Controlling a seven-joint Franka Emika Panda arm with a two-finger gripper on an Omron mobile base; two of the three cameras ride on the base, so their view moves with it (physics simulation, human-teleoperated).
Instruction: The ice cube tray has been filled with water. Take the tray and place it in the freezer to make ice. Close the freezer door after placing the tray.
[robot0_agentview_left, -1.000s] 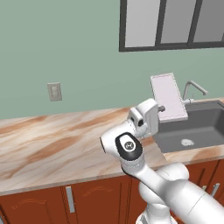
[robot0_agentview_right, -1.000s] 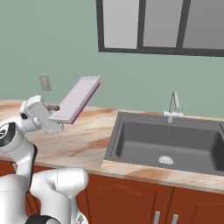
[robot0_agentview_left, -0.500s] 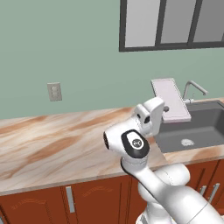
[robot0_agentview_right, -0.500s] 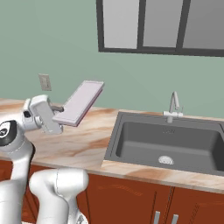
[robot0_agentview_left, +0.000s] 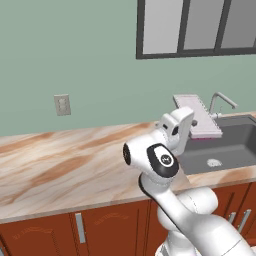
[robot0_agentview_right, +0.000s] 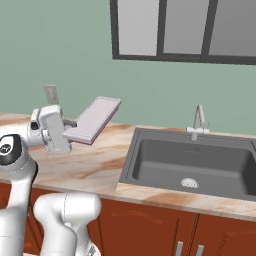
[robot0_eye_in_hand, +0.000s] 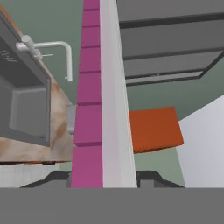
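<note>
Your gripper (robot0_agentview_right: 70, 131) is clamped on one long side of the ice cube tray (robot0_agentview_right: 95, 119), held in the air above the counter (robot0_agentview_right: 95, 165), near the sink's (robot0_agentview_right: 192, 162) left edge. It looks thin, stiff and light but water-filled, so keep it level and hold that rim firmly.

Gripper (robot0_agentview_right: 70, 131): clamping one long side of the ice cube tray (robot0_agentview_right: 95, 118), lifting it clear above the marble counter (robot0_agentview_right: 95, 165).
Tray: levelling out, its far end coming down.
Sink (robot0_agentview_right: 192, 162): sitting to its right, faucet (robot0_agentview_right: 199, 120) behind.

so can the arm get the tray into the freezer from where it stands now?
Probably not yet. The gripper is shut on the ice cube tray, held above the counter by the sink; the base likely has to drive to the freezer first.
</note>
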